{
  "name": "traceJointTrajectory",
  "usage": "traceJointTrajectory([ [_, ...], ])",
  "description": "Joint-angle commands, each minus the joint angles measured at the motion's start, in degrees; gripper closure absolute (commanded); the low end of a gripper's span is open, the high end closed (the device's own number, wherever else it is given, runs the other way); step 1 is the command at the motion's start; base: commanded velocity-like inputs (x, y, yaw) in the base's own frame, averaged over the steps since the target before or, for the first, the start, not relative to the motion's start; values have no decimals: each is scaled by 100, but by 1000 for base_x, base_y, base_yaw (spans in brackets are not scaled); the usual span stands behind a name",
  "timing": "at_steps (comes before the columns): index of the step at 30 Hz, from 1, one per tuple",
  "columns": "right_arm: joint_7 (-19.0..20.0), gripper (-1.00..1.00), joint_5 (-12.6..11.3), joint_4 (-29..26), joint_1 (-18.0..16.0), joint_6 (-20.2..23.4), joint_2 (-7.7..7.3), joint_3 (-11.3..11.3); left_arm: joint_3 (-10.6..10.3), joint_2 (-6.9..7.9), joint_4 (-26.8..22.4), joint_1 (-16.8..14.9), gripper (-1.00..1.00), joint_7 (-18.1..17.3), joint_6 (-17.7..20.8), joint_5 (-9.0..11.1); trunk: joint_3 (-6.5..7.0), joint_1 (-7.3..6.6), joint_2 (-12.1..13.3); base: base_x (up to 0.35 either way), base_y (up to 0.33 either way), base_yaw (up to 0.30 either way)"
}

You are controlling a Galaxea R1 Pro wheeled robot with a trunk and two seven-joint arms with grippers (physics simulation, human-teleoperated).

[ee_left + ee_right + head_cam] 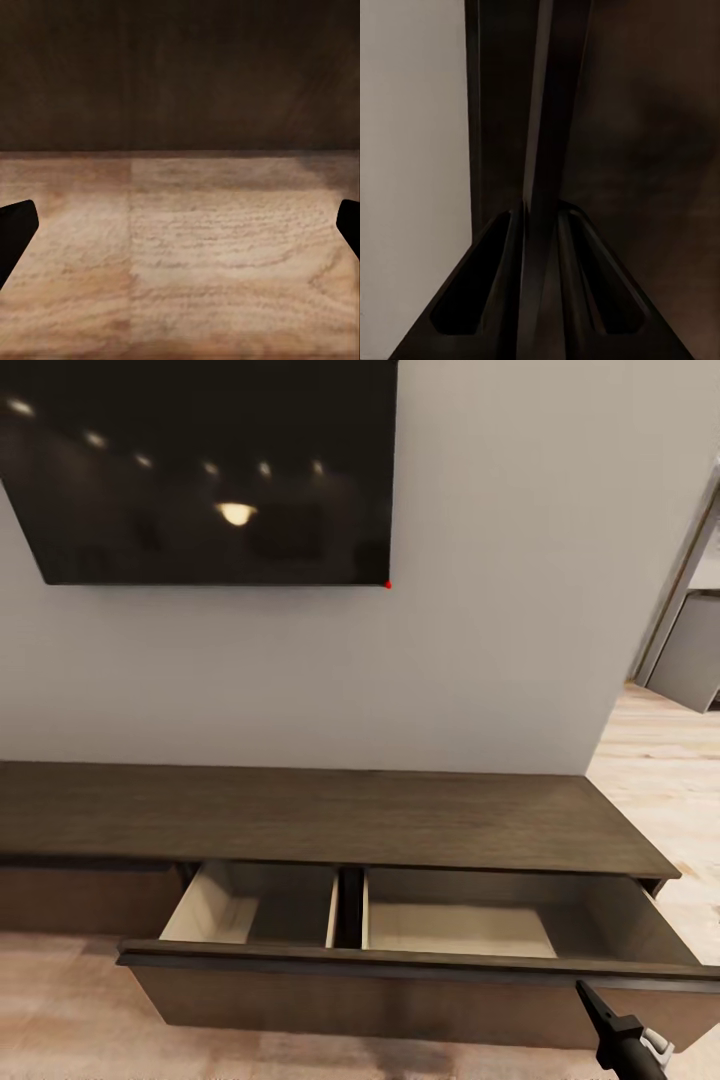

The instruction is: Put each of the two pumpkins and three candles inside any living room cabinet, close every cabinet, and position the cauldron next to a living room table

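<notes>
Cabinet (330, 820) drawer (400, 920) stood open, both beige compartments bare | right gripper (540, 225) clamped on drawer front's rim | left gripper (180, 232) spread wide over floor (187, 255).

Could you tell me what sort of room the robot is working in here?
Most likely a living room: a large dark screen hangs on a pale wall above a long, low dark-brown cabinet, whose wide drawer is pulled open with nothing visible inside. Light wood flooring leads to another room at right.
</notes>
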Motion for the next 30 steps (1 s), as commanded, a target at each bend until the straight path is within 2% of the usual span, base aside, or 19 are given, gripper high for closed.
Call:
traceJointTrajectory([
  [1, 52, 100, -105, -1, -2, 102, -3, -46, 2, 1, -3, 1, -100, -20, -9, 17, -4, -2, -2, -91, 0, 0],
  [11, 50, 100, -105, 1, -2, 102, -3, -46, 0, 1, -3, 3, -100, -16, -13, 10, -4, -2, -2, -113, 0, 0],
  [30, 48, 100, -101, 1, -2, 102, -3, -46, -2, 1, -3, 7, -100, -10, -13, 10, -4, -2, -2, -42, 0, 0],
])
